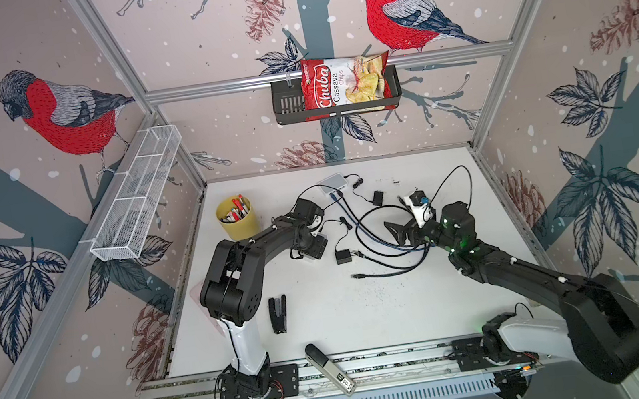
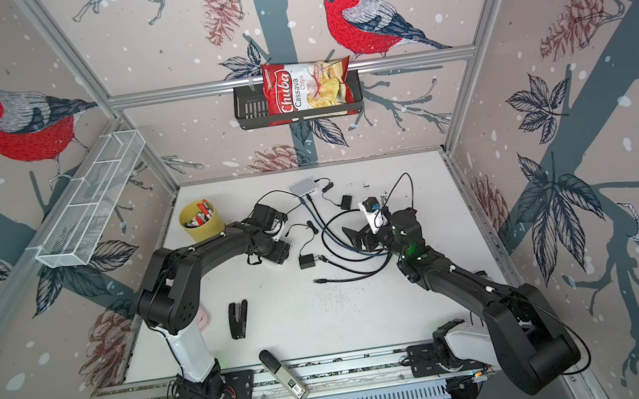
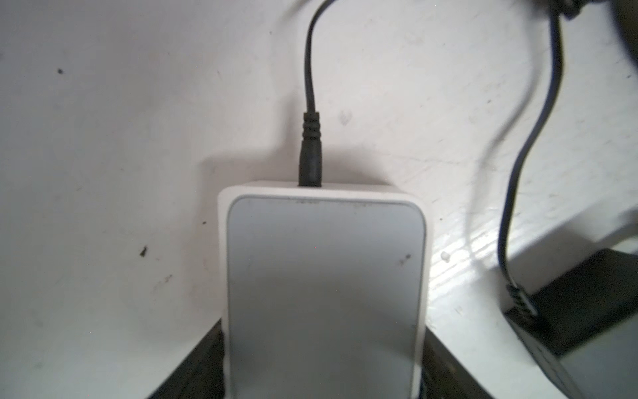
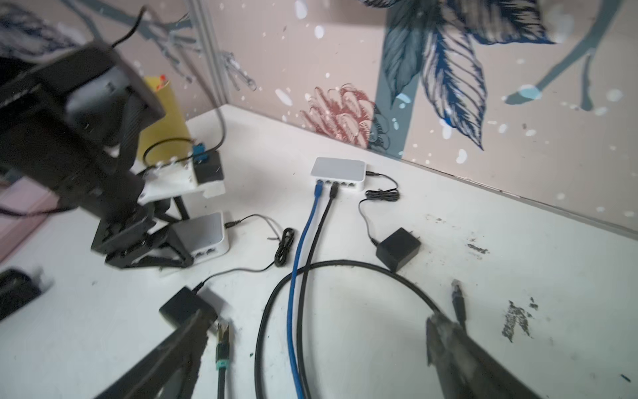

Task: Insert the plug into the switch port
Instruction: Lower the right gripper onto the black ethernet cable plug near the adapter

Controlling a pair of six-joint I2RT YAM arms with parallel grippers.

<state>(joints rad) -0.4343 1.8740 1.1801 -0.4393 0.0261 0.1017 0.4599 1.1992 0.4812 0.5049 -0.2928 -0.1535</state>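
In the yellow cup [image 1: 245, 226] stand markers [image 1: 233, 213] (left tool [image 3: 322, 345] clamps switch [image 3: 324, 276], right tool [image 4: 319, 319] apart).

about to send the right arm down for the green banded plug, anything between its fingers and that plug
Nothing visible does. The green-banded plug lies bare on the table, right beside one of the open fingers of the right gripper. A black power adapter sits close by that finger, not over the plug.
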